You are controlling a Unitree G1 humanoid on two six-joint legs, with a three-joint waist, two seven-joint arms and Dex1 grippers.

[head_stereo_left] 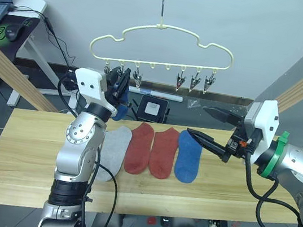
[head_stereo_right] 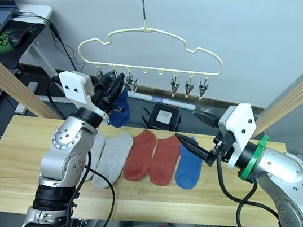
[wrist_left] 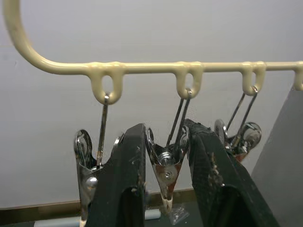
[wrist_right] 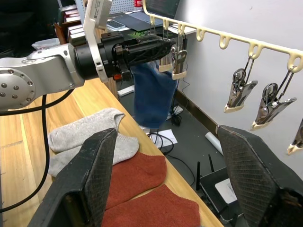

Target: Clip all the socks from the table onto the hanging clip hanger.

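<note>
Squeezing a silver clip (wrist_left: 166, 166) between its two black fingers, the left gripper (head_stereo_left: 120, 84) is up at the left end of the pale yellow clip hanger (head_stereo_left: 163, 35), and the left wrist view shows the fingers set either side of the second clip's handles. A blue sock (wrist_right: 150, 92) hangs just beside that gripper, below the clips at that end; whether a clip already has it, or the fingers pinch it too, cannot be told. So the step in hand looks like the first sock going up.

The right gripper (head_stereo_left: 213, 126) hovers above the wooden table (head_stereo_left: 31, 152), fingers spread wide and empty, just over the other blue sock (head_stereo_left: 187, 156).

The next move would call for the sock's cuff to sit inside the clip's mouth before the left fingers ease off, then the right gripper dropping onto a sock on the table.

Counting up: six socks in all. One blue hanging, five on the table in a row: two light grey socks (head_stereo_right: 112, 156) overlapping at the left, two red socks (head_stereo_left: 152, 149) side by side, one blue at the right. Six clips can be counted on the hanger: three left, three right.
</note>
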